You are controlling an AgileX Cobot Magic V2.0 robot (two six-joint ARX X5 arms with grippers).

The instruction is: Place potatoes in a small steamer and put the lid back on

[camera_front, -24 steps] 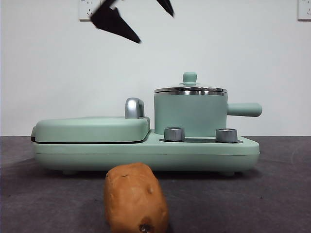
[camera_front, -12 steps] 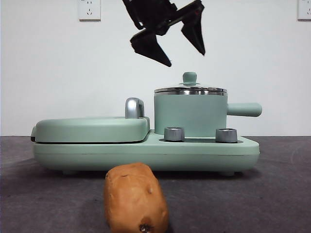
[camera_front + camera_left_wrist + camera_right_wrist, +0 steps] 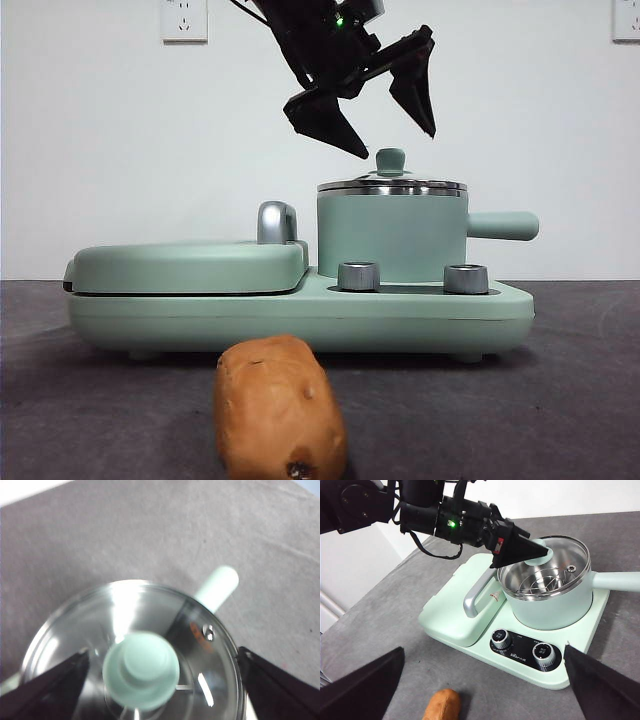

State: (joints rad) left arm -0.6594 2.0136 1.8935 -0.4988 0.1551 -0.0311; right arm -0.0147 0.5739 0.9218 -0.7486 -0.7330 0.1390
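The orange-brown potato (image 3: 280, 405) lies on the dark table in front of the appliance; it also shows in the right wrist view (image 3: 442, 705). The small mint green steamer (image 3: 390, 235) stands on the right of the base with its lid (image 3: 392, 186) on. In the left wrist view the glass lid (image 3: 150, 610) and its green knob (image 3: 141, 669) fill the lower middle and left of the picture. My left gripper (image 3: 398, 141) hangs open just above the knob, one jaw on each side, touching nothing. My right gripper (image 3: 484, 651) is open and empty, high above the table in front of the appliance.
The flat mint green griddle (image 3: 190, 265) with a chrome handle (image 3: 275, 222) fills the left of the base (image 3: 300, 320). Two steel dials (image 3: 358, 276) sit on the base front. The steamer's side handle (image 3: 503, 225) sticks out to the right.
My left gripper has come down and to the right, from the top left of the front view to just above the lid knob. The potato, pot and lid have not moved.
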